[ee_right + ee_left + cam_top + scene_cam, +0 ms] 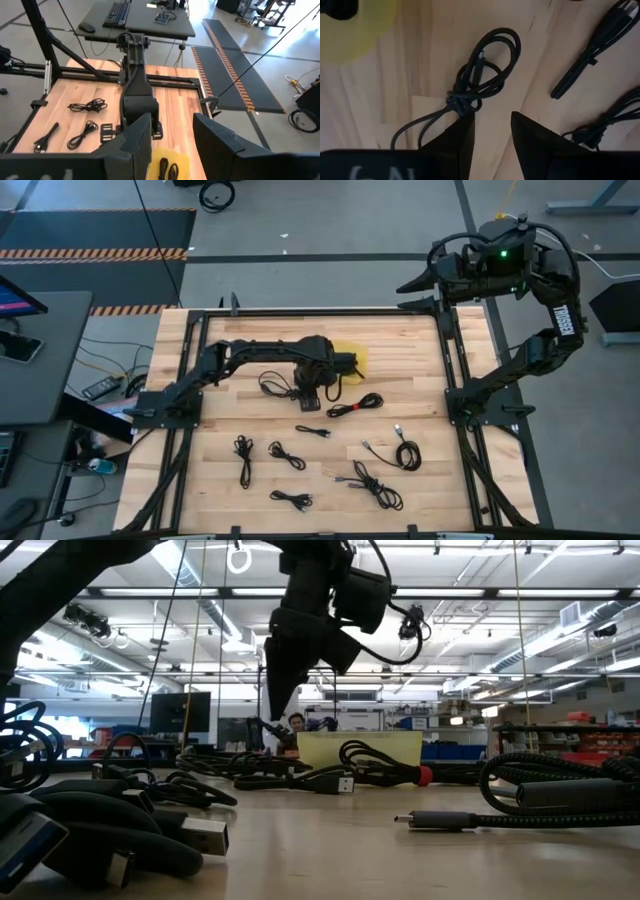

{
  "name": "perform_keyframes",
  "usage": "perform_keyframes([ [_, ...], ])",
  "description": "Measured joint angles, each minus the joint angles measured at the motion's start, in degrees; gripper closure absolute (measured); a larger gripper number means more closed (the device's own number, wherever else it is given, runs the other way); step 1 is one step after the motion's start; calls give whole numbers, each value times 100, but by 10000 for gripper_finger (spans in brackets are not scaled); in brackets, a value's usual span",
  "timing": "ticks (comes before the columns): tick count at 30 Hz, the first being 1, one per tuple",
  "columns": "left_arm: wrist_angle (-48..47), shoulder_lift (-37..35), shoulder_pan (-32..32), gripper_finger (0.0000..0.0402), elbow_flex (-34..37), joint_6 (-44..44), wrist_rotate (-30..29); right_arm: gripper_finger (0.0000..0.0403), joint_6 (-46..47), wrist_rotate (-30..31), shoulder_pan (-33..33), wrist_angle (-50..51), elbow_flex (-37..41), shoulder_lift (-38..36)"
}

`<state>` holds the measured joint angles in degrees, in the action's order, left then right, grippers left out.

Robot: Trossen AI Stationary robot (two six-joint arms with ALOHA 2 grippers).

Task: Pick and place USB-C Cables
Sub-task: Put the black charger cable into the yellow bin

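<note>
The wood table [420, 380] stands in a big workshop with ceiling lights. Thin black cables [380, 485] lie in small loops on it. The left gripper [492, 127] hangs open over one cable [480, 75], near the yellow tray [355, 352]

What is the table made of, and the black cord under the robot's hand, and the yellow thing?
The table looks like pale wood: plank seams and grain show. The cord under the left gripper seems rubbery plastic, matte and bendy. The yellow tray is smooth, maybe plastic; hard to tell.
</note>
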<state>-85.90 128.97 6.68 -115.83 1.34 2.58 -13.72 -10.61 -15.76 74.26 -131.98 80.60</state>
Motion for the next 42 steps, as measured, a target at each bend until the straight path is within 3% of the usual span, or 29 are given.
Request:
perform_keyframes([
  [8, -420, -164, -284, 269, 0, 257, -341, 251, -173, 0, 1, 13, 0, -7],
  [12, -410, -687, -265, 275, 2, 512, -429, 251, -286, 0, -1, 67, 0, -15],
  [20, -420, -1984, -200, 291, -2, 1002, -1179, 251, -354, 0, 0, 132, 0, -71],
  [29, -393, -2438, -135, 288, 58, 1128, -1946, 251, -363, 1, 0, 74, 0, -79],
  [32, -403, -2768, -40, 287, 761, 1007, -1957, 251, -350, 2, 1, 74, 0, -79],
  [37, -269, -3728, 244, 287, 2758, 1376, -1661, 251, -343, 6, 1, -10, 0, -79],
  [42, 1198, -4459, 308, 287, 4026, 1559, -862, 251, -341, 13, 1, -305, 0, -76],
])
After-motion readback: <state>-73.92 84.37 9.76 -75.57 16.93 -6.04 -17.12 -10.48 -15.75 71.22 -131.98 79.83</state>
